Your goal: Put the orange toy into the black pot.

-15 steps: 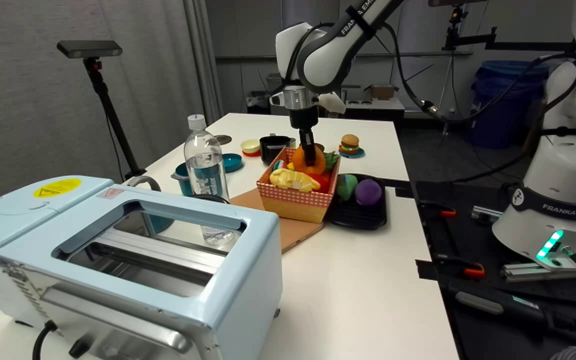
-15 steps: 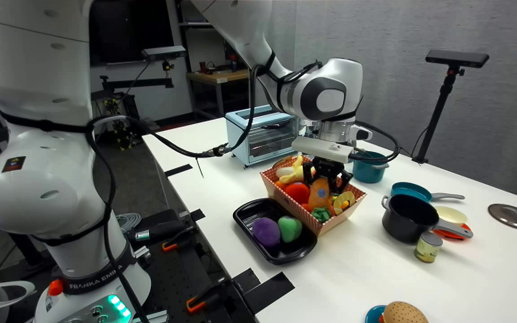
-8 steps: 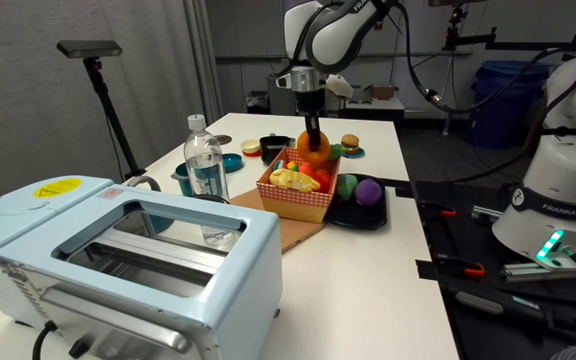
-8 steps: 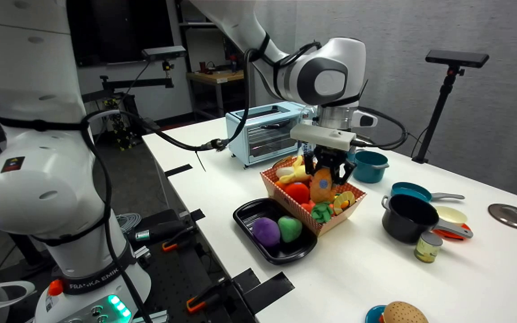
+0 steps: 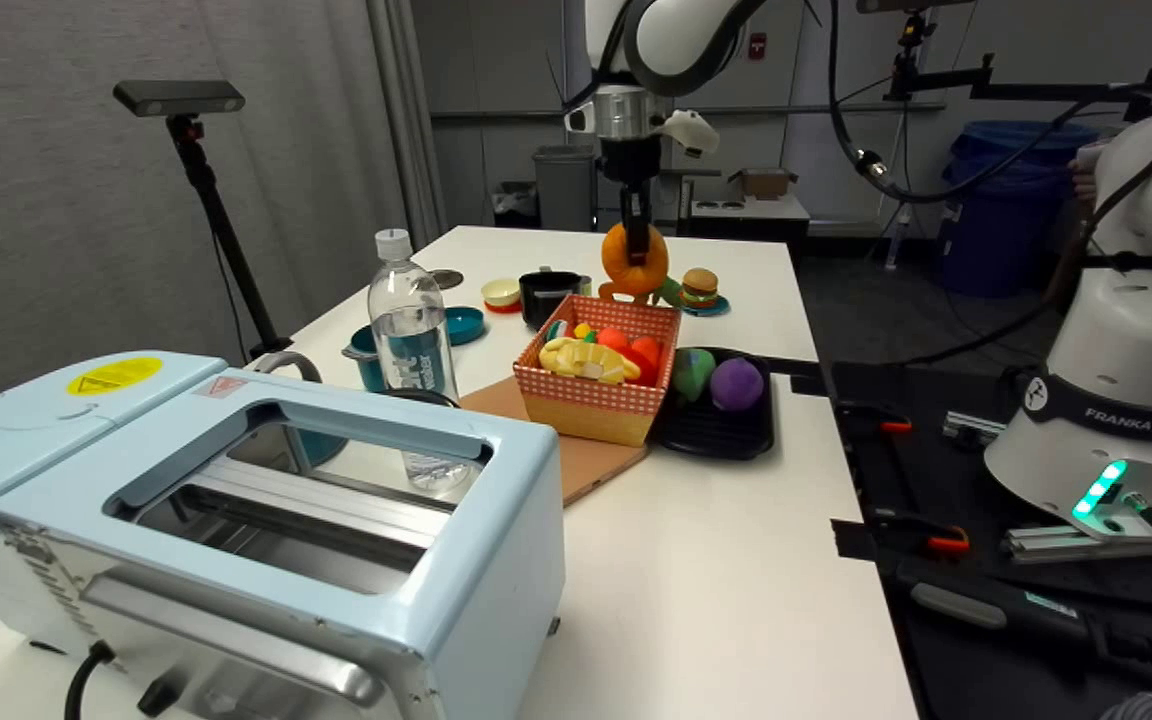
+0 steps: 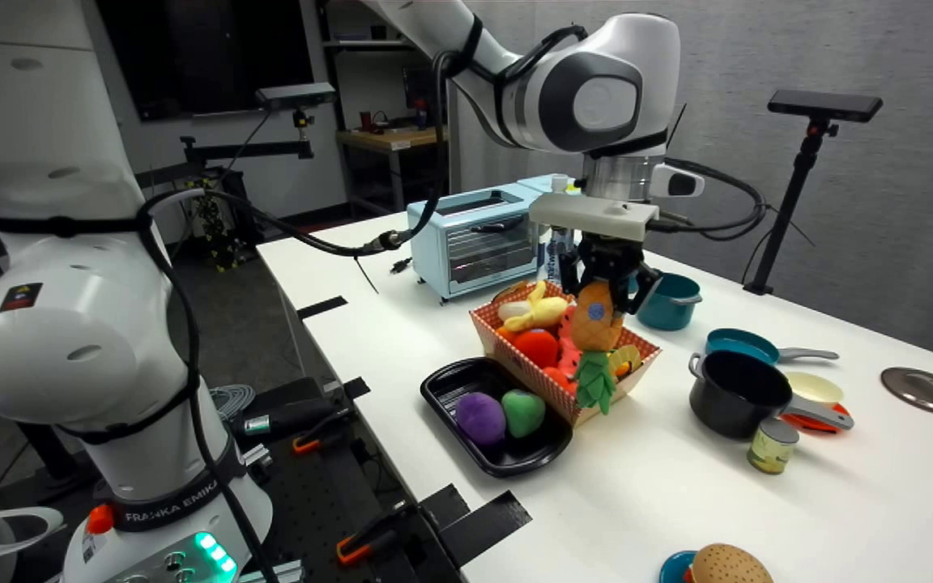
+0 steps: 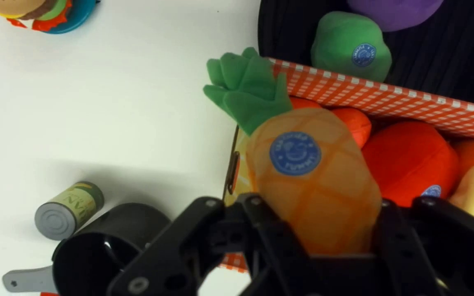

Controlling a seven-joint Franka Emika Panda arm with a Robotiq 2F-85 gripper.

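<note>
pickup done, placement pending

gripper (image 7: 317, 203) pinches orange toy (image 6: 596, 320) by its rounded body, leafy end hanging down. toy is right of centre in an exterior view, held up at the edge of the basket (image 5: 591, 418); leaf contact with rim: cannot tell. black pot (image 6: 726, 414) stands mid-right of that frame, toy not in it. left, by my judgement: carry across, lower, release.
</note>
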